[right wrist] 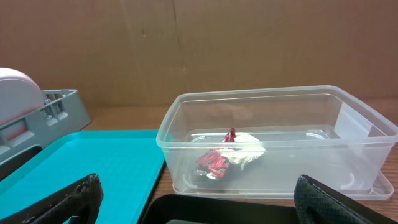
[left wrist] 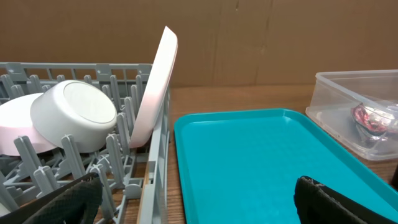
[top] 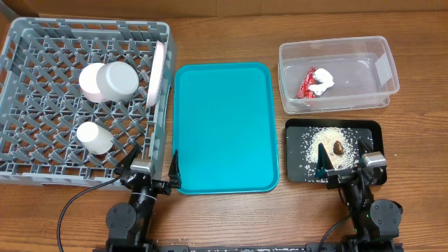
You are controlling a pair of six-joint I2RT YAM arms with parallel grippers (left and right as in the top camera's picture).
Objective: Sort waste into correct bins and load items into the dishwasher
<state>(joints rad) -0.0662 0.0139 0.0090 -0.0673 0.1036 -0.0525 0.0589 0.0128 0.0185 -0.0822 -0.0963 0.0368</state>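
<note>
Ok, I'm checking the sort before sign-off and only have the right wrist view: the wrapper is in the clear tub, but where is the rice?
Observer: The rice grains lie scattered in the black tray, with the dark lump among them.
Operator: And the tableware?
Observer: The bowl and cup lie in the grey rack; the plate stands on edge at the wall beside the teal tray.
Operator: Is the left claw holding anything?
Observer: No, the left claw is open and empty, near the rack's front corner.
</note>
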